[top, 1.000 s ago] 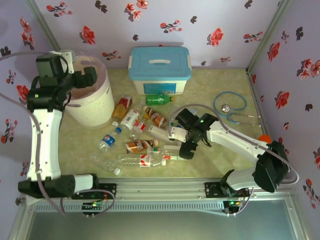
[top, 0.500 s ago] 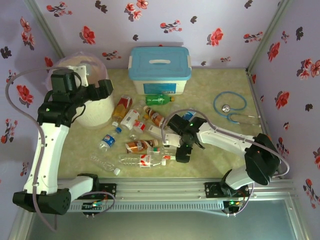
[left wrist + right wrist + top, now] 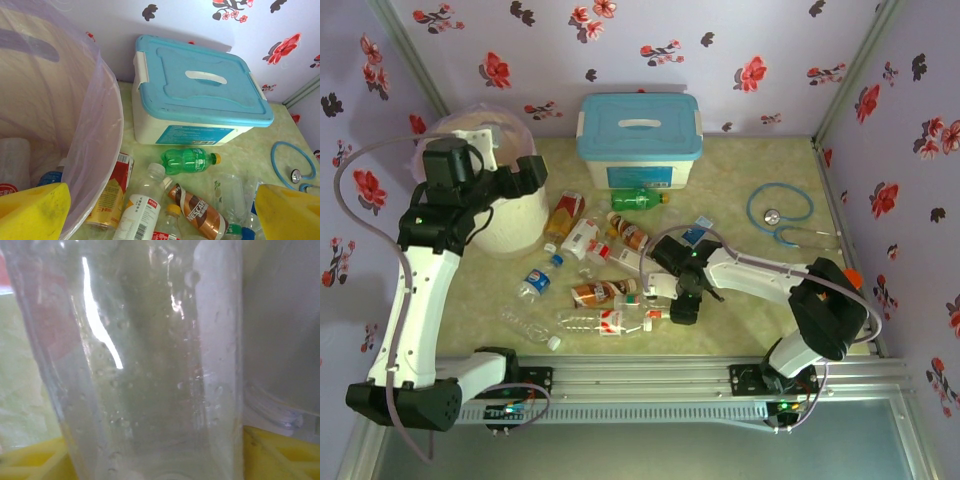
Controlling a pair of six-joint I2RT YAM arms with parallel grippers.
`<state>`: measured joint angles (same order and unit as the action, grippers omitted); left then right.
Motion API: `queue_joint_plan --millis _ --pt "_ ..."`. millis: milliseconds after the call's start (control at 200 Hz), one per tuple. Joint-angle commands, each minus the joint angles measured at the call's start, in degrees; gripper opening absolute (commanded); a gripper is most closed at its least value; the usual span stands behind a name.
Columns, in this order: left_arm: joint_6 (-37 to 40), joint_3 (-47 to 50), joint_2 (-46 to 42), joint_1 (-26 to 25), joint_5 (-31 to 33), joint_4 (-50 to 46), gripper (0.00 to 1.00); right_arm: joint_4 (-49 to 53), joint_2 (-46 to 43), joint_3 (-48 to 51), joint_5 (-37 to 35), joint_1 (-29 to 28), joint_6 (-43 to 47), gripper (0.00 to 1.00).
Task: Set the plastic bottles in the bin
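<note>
Several plastic bottles lie in a heap mid-table: a green one (image 3: 638,199) (image 3: 192,160), an amber one (image 3: 632,235) (image 3: 200,212), a white-labelled one (image 3: 142,205) and a long clear one (image 3: 595,320). The bin (image 3: 510,215) (image 3: 95,125), white with a pinkish liner, stands at the back left and holds a clear bottle (image 3: 12,160). My left gripper (image 3: 525,175) (image 3: 160,220) hangs open beside the bin's rim, above the heap. My right gripper (image 3: 685,300) (image 3: 155,460) is down in the heap, its yellow fingers (image 3: 280,455) closed on either side of a clear bottle (image 3: 150,365).
A white box with a light-blue lid (image 3: 640,140) stands at the back centre. A blue stethoscope (image 3: 782,215) lies at the right. A red-and-yellow can (image 3: 563,212) lies by the bin. Flowered walls enclose three sides; a metal rail (image 3: 640,380) runs along the front.
My right gripper slid left and down into the heap and its jaws narrowed around the clear bottle. My left arm shifted a little toward the heap, still partly covering the bin's mouth.
</note>
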<state>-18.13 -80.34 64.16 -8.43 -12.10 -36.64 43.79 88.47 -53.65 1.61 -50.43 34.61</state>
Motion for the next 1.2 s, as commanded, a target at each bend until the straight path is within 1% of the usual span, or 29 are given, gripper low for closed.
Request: queue_joint_plan --millis 0,40,80,165,180,205,470,535,625,665,695,770,795,825,845,905,965,1125,1195 --pt "-0.6 1.0 -0.1 -0.4 -0.8 2.3 0.95 -0.5 0.5 0.8 -1.8 -0.5 0.9 0.69" --pt "-0.6 1.3 0.0 -0.4 -0.8 2.4 0.94 -0.4 0.3 0.8 -1.9 -0.5 0.9 0.66" --pt "-0.7 1.4 0.1 -0.4 -0.8 2.5 0.94 -0.2 0.1 0.8 -2.0 -0.5 0.8 0.65" --pt "-0.6 1.5 0.1 -0.4 -0.8 2.7 0.95 0.4 -0.9 0.7 -2.2 -0.5 0.5 0.59" --pt "-0.5 1.4 0.1 -0.4 -0.8 2.7 0.95 0.5 -1.2 0.6 -2.2 -0.5 0.4 0.56" --pt "-0.5 1.3 0.1 -0.4 -0.8 2.7 0.95 0.7 -1.7 0.6 -2.3 -0.5 0.3 0.55" --pt "-1.2 0.6 0.1 -0.5 -0.8 2.8 0.94 4.4 -8.0 -0.9 -2.7 -0.5 -1.3 0.56" --pt "-2.1 0.6 -0.2 -0.4 -2.3 3.7 0.95 4.8 -10.9 -1.3 -2.3 -0.3 -2.0 0.56" --pt "-4.8 0.5 -0.6 -0.5 -5.9 6.0 0.95 3.7 -15.3 -1.3 -2.0 0.4 -4.1 0.55" --pt "-6.2 0.4 -0.9 -0.7 -7.3 7.3 0.95 2.2 -17.2 -1.0 -2.6 1.2 -5.9 0.55" --pt "-7.1 0.3 -1.2 -0.9 -7.8 8.1 0.95 1.0 -18.6 -0.8 -2.9 1.9 -7.1 0.53" --pt "-7.8 -0.8 -1.6 -2.7 -7.9 9.0 0.95 -2.2 -21.7 -0.3 -3.6 3.9 -10.1 0.51" --pt "-7.9 -1.4 -1.5 -3.5 -7.9 8.9 0.95 -4.1 -22.6 0.0 -4.3 4.7 -11.6 0.48" --pt "-7.8 -2.1 -1.5 -4.4 -7.9 8.9 0.95 -6.2 -23.5 0.3 -4.8 5.6 -13.5 0.4" --pt "-7.8 -2.5 -1.4 -5.0 -7.8 8.9 0.96 -7.6 -24.1 0.4 -4.9 6.3 -14.8 0.37" --pt "-8.2 -3.8 -1.2 -6.8 -7.9 9.2 0.97 -12.1 -25.4 1.3 -5.6 7.7 -18.2 0.36" --pt "-8.9 -4.6 -1.0 -8.7 -8.0 10.2 0.97 -15.8 -26.2 1.8 -6.2 8.5 -21.1 0.3" --pt "-10.0 -5.9 2.6 -16.1 -8.2 13.4 0.98 -26.1 -25.4 2.3 -10.1 9.1 -31.1 0.29" --pt "-11.0 -5.5 5.2 -18.7 -8.2 15.7 0.98 -31.7 -24.9 2.9 -10.3 9.1 -35.3 0.28"
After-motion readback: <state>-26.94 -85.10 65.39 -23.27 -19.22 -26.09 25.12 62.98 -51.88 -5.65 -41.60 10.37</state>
